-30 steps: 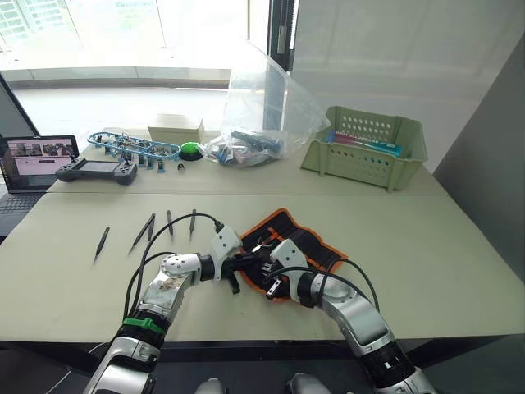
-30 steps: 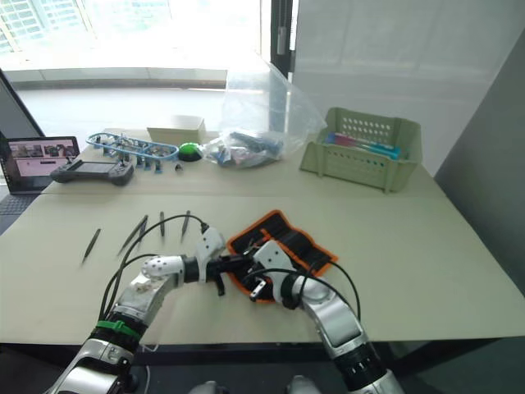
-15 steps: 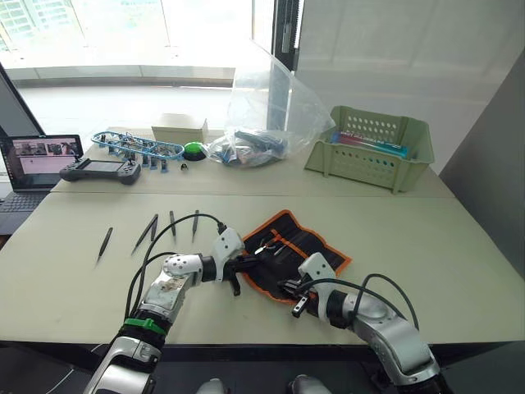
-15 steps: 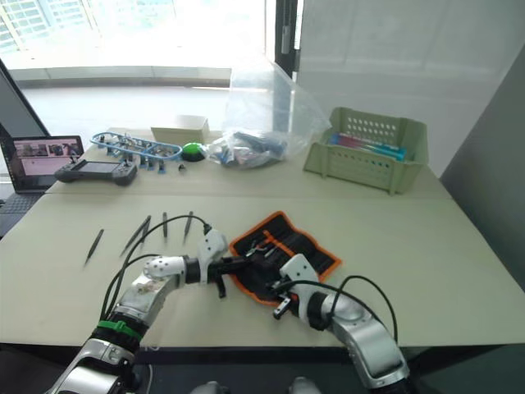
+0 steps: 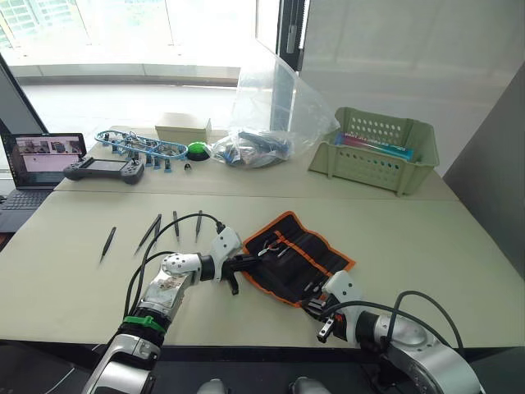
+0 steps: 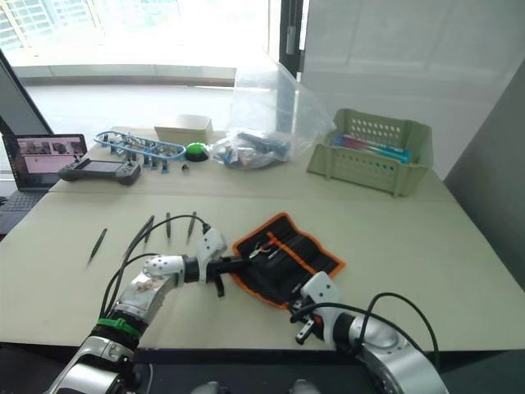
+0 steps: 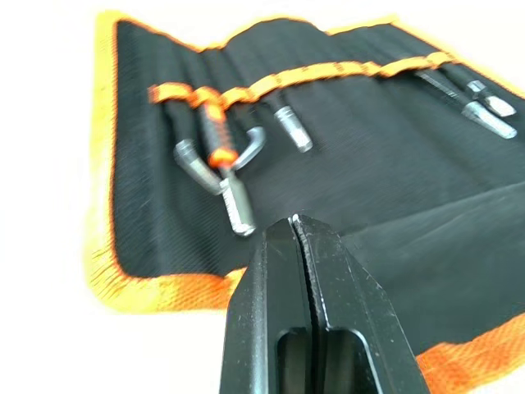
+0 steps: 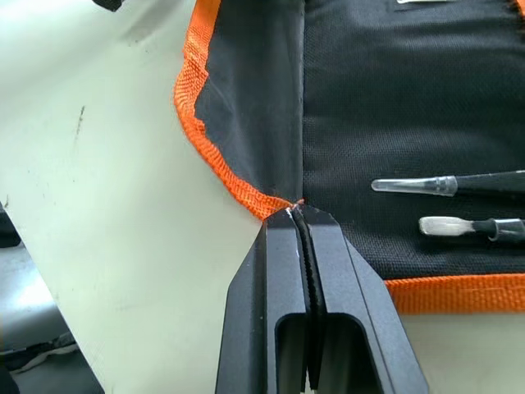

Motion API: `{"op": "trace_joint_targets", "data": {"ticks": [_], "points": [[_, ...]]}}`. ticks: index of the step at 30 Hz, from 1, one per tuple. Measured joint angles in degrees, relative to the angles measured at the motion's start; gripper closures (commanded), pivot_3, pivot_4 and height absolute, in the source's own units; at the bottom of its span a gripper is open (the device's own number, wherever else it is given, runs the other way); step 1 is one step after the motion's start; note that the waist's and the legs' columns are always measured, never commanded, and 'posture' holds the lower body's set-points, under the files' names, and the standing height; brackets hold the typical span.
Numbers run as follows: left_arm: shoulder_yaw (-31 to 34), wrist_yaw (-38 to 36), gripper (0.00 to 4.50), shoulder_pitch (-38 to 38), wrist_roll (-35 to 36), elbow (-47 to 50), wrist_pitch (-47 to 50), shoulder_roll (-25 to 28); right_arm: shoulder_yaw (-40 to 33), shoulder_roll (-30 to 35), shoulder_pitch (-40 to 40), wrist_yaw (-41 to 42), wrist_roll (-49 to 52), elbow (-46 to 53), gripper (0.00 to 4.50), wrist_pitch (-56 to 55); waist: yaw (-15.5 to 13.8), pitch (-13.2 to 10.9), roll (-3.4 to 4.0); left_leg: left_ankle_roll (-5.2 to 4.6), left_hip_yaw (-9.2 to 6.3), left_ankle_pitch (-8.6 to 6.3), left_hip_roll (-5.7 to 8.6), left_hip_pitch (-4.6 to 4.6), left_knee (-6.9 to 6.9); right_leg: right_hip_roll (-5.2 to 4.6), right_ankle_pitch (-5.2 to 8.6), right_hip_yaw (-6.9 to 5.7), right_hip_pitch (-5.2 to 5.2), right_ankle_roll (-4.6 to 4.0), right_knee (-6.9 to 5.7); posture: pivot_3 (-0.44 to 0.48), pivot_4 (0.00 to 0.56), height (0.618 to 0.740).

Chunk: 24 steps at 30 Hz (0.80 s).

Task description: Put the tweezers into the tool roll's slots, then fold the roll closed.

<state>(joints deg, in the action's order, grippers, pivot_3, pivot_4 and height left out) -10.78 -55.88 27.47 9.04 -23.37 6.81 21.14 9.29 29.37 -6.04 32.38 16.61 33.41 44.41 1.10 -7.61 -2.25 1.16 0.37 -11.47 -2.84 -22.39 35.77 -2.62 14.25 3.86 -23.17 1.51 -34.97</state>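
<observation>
Tool roll (image 5: pixel 297 256) lies open mid-desk (image 5: pixel 426 246), five tweezers (image 5: pixel 152 231) loose to its left. Left end effector (image 7: pixel 297 226) clenched empty at the roll's edge; right end effector (image 8: pixel 297 215) clenched at its near hem. Slotting step; next: release, pick a tweezer.

The tool roll (image 5: pixel 297 256) lies open and flat on the worktop near its front edge, a little right of centre: black fabric with bright orange edging, its inner face up. An orange-trimmed row of slots (image 7: pixel 328 74) crosses it, several already holding metal-tipped tools. Five slim dark tweezers (image 5: pixel 153 231) lie loose on the worktop to the left of the roll, four close together and one (image 5: pixel 107 243) farther left, apart.
</observation>
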Motion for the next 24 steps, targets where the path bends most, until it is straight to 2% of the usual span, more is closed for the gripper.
{"op": "trace_joint_targets", "data": {"ticks": [4, 8, 12, 18, 24], "points": [[0.11, 0.01, 4.47, 0.02, 0.00, -0.20, -0.52, 0.00, -0.57, -0.33, 0.11, 0.09, 0.58, -0.02, 4.50, -1.93, -0.14, -0.02, -0.03, 0.01, -0.01, -0.01, -0.04, -0.06, 0.00, 0.01, 0.00, 0.00, -0.08, 0.00, -0.02, 0.000, 0.150, 0.740], [0.50, -0.23, 4.47, 0.05, 0.00, 0.01, -0.68, 0.00, -3.77, -3.44, 0.01, 0.50, 3.79, -0.32, 4.50, -5.49, -0.11, -0.17, 0.20, -0.01, 0.00, 0.00, 0.00, -0.47, 0.01, 0.03, -0.02, 0.00, -0.20, 0.03, -0.06, 0.000, 0.150, 0.740], [0.60, -0.27, 4.47, -0.34, 0.00, 0.53, -0.65, -0.02, -7.13, -5.20, 3.49, 1.34, 7.15, 0.75, 4.50, -8.89, -0.07, -0.24, 0.29, -0.12, 0.02, 0.07, 0.02, -0.52, 0.04, 0.11, -0.10, 0.00, -0.26, 0.13, -0.09, 0.000, 0.150, 0.740], [0.57, -0.20, 4.47, -0.88, 0.00, 2.10, -0.45, -0.12, 1.56, -8.42, 10.95, -0.29, 1.95, -7.25, 4.50, -11.26, -0.09, -0.26, 0.33, -0.45, 0.04, 0.27, 0.05, -0.77, 0.04, 0.12, -0.13, 0.02, -0.52, 0.09, -0.13, 0.000, 0.150, 0.740], [0.52, -0.49, 4.47, -0.86, 0.01, 2.95, -0.45, -0.18, 7.93, -10.24, 12.82, -0.13, -2.57, -13.73, 4.50, -13.82, -0.47, -0.25, 0.32, -0.48, 0.01, 0.29, 0.13, -1.25, 0.08, 0.15, -0.42, 0.06, -0.92, 0.48, -0.25, 0.000, 0.150, 0.740]]}}
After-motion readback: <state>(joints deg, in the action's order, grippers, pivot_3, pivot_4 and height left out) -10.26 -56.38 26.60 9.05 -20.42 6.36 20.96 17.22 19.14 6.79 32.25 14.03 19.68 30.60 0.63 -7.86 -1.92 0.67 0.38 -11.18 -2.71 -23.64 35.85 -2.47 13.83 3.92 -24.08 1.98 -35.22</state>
